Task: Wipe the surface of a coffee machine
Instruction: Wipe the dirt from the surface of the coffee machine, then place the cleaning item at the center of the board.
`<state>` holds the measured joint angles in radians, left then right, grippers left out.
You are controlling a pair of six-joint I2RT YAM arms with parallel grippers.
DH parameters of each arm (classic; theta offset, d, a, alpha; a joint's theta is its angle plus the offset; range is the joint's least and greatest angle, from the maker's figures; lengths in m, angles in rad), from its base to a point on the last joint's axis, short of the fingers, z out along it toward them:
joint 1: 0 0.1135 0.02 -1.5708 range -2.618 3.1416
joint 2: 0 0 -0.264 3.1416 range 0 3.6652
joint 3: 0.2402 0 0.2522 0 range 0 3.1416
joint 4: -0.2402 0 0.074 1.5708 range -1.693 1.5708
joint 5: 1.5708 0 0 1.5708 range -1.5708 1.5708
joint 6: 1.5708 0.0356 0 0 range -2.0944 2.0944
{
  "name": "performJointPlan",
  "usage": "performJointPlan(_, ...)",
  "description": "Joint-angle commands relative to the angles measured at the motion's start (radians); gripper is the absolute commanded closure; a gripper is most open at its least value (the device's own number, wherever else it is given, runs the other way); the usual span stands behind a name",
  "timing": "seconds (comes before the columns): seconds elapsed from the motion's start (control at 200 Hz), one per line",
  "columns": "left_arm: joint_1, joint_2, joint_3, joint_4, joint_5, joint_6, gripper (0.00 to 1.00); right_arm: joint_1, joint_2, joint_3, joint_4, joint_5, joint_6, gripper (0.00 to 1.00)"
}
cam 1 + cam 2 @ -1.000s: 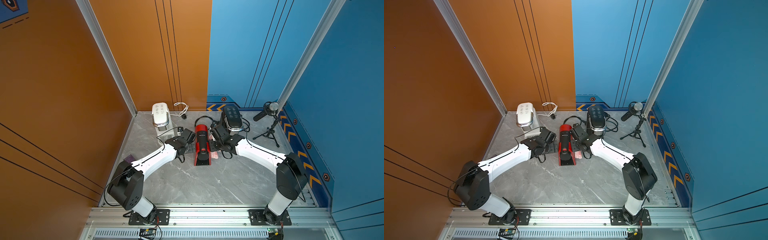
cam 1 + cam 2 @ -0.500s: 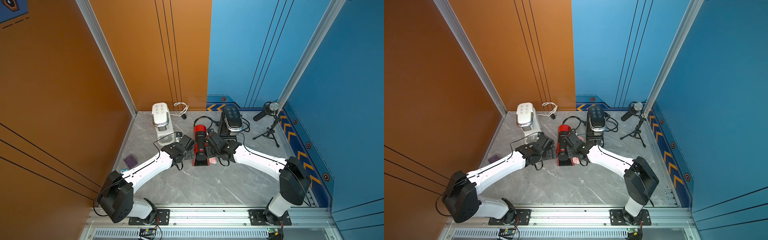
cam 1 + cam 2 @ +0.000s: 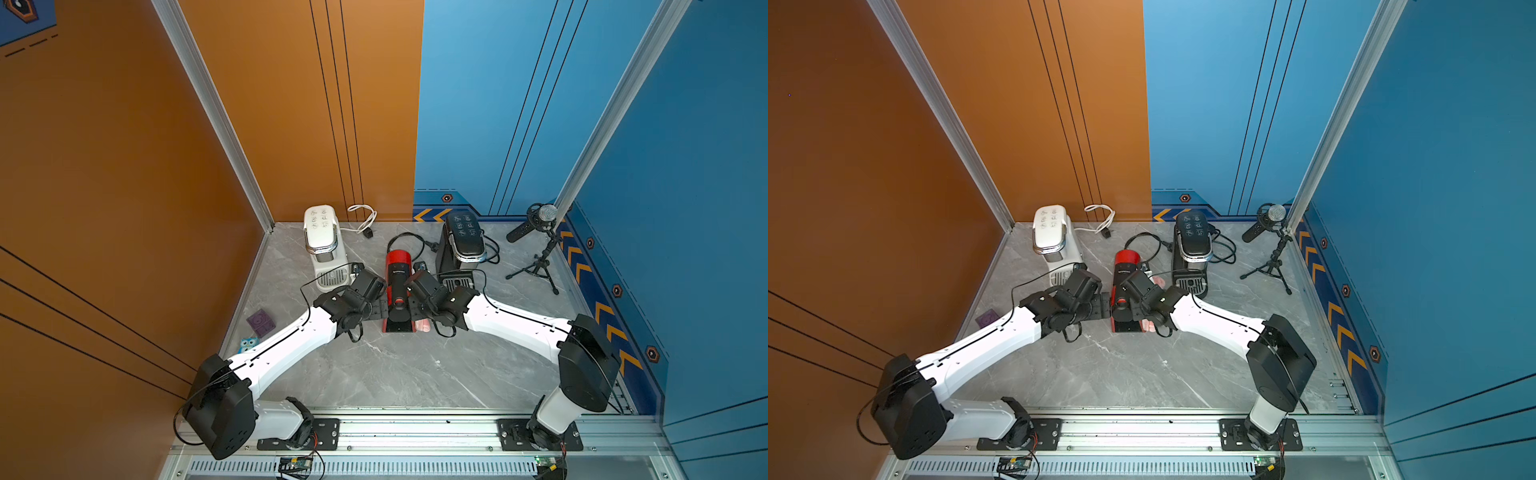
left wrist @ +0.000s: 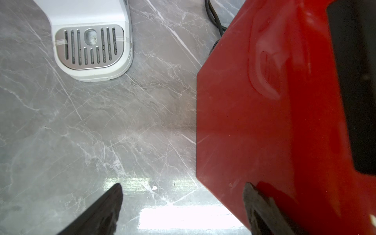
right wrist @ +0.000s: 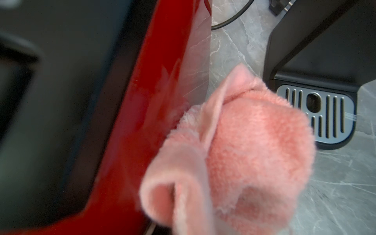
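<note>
Both arms reached out from the rail at the near edge and bent inward, their wrists closing on the red coffee machine (image 3: pixel 398 286) from either side. It stood in the middle of the grey marble table (image 3: pixel 395 374), between a white coffee machine (image 3: pixel 322 245) and a black coffee machine (image 3: pixel 461 249), and well clear of a microphone (image 3: pixel 540 232) on its tripod in the far corner.

The left arm (image 3: pixel 282 353) lay low and long, and its forearm ran on a slant across the table to the machine's left side, well above the table. The left gripper (image 4: pixel 183 192) had its jaws spread wide with nothing between them. In the left wrist view one of its fingers (image 4: pixel 105 211) hung over bare marble, and the other sat close against the glossy red side panel. I could not tell whether it actually touched.

The right arm (image 3: pixel 519 328) rose from its base and sloped down to the machine's right side. The right gripper (image 3: pixel 420 313) was clamped tight on a pink cloth (image 5: pixel 254 152). The cloth was bunched so thickly that the fingers were buried in it and could not be seen in the right wrist view. The fluffy edge of the cloth lay against the red side panel, with the black machine's drip tray just beyond it. In both top views a little pink showed low beside the machine's base, under the right wrist.
</note>
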<state>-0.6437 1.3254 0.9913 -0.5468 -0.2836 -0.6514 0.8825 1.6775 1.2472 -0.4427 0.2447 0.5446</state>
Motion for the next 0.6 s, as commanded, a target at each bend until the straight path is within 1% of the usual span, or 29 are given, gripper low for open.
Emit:
performJointPlan(0.0,-0.008,-0.02,-0.014,0.106,0.133,0.016,0.06,0.036,-0.027,-0.045,0.102,-0.173,0.046,1.0)
performJointPlan(0.11,0.011,-0.031,-0.016,0.086,0.13,0.027,0.06,0.012,-0.058,-0.084,0.067,-0.147,0.053,1.0)
performJointPlan(0.295,0.034,-0.072,-0.007,-0.001,0.061,0.045,0.06,-0.024,-0.09,-0.124,-0.044,-0.09,0.041,1.0)
performJointPlan(0.34,0.039,-0.091,-0.009,-0.026,0.041,0.045,0.06,-0.037,-0.096,-0.137,-0.068,-0.113,0.034,1.0)
performJointPlan(0.44,0.056,-0.139,-0.027,-0.067,0.022,0.048,0.06,-0.068,-0.105,-0.173,-0.108,-0.21,0.034,1.0)
performJointPlan(0.505,0.066,-0.172,-0.036,-0.086,0.021,0.051,0.06,-0.09,-0.1,-0.212,-0.111,-0.285,0.044,0.93)
performJointPlan(0.535,0.068,-0.188,-0.042,-0.088,0.024,0.052,0.06,-0.102,-0.093,-0.226,-0.116,-0.31,0.047,0.92)
performJointPlan(0.555,0.07,-0.198,-0.044,-0.09,0.026,0.05,0.06,-0.109,-0.09,-0.236,-0.121,-0.314,0.049,0.91)
performJointPlan(0.595,0.07,-0.213,-0.046,-0.098,0.03,0.051,0.06,-0.123,-0.088,-0.26,-0.126,-0.31,0.055,0.87)
